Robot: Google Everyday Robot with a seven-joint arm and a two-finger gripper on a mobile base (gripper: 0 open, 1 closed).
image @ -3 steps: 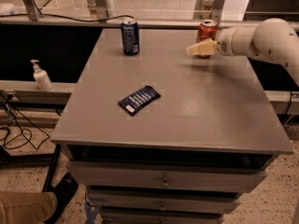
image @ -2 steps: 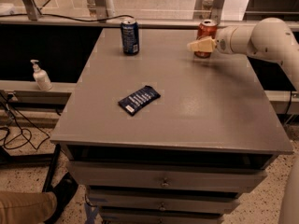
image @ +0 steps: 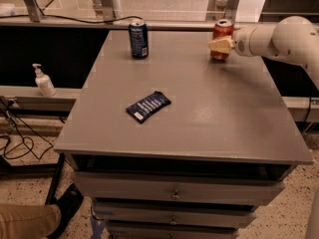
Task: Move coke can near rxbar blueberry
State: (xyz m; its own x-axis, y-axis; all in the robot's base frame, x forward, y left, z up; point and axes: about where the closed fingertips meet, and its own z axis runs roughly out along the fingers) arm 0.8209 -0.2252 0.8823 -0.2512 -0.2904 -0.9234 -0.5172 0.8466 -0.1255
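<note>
We take the grey table [image: 214, 118] top as a clock face, with 12 at its far edge. The coke can [image: 223, 30] stands upright at about 1 o'clock, close to the far edge and right of the midline. The gripper [image: 220, 45] sits at the can's front, at mid height. Its cream-coloured part overlaps the can's lower half, so we see only the red upper body, the silver top and the red bottom. We cannot tell whether the gripper is clamped on the can or merely against it. The white arm [image: 284, 36] comes in from 3 o'clock, above the table's right edge. The rxbar blueberry [image: 148, 106] lies flat left of centre, at roughly 9 o'clock. Its dark wrapper is skewed, with its long axis running from 8 to 2 o'clock. From the bar, the coke can lies at about 1 o'clock, and the two are well apart. A dark blue soda can [image: 138, 39] stands upright at 11 o'clock, near the far edge, apart from both. Below the top we note a drawer [image: 174, 190] front with a small knob. Off the table at 9 o'clock, a white pump bottle [image: 44, 81] rests on a ledge. At 7 o'clock, on the floor, we see a dark shoe [image: 67, 206] and a tan trouser leg [image: 25, 224].
</note>
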